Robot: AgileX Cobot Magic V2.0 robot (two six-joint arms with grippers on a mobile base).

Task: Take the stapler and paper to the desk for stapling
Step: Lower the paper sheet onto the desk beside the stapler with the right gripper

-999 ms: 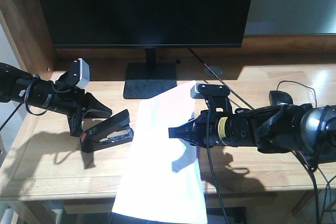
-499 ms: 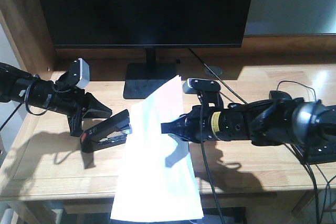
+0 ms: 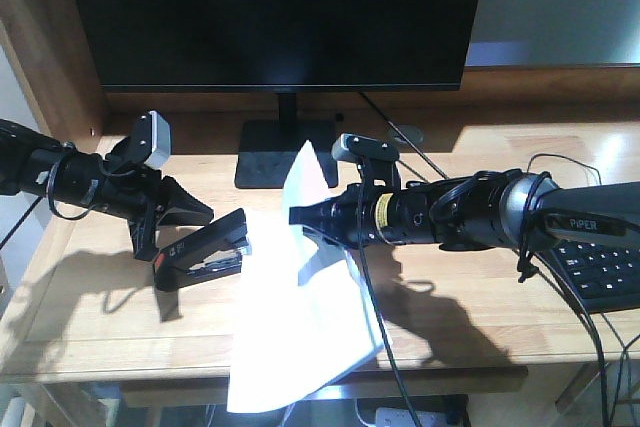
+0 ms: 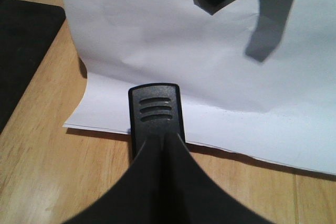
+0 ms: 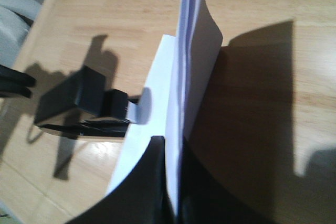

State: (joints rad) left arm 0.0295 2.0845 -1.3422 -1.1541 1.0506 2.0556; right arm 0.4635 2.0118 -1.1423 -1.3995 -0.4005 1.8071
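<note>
The black stapler [image 3: 205, 250] with a red end patch lies on the light-wood desk [image 3: 90, 317] at the left, and my left gripper [image 3: 180, 237] is shut on its rear. In the left wrist view the stapler's ribbed front end [image 4: 156, 111] overlaps the edge of the paper [image 4: 173, 45], just beyond my left gripper [image 4: 163, 140]. My right gripper [image 3: 300, 215] is shut on the white paper [image 3: 310, 327], lifting its far part upright while the near part hangs over the desk's front edge. The right wrist view shows the paper [image 5: 197, 51] pinched edge-on in my right gripper [image 5: 172, 148], with the stapler [image 5: 79, 103] to its left.
A large black monitor [image 3: 280, 17] on a flat stand base [image 3: 285, 152] fills the back of the desk. A black keyboard [image 3: 610, 267] lies at the right, with cables [image 3: 565, 162] behind it. A wooden side wall [image 3: 40, 37] rises at the left.
My right gripper has moved left toward the stapler, taking the paper with it; the sheet's far part now stands folded upright. The left arm and stapler have stayed still.
</note>
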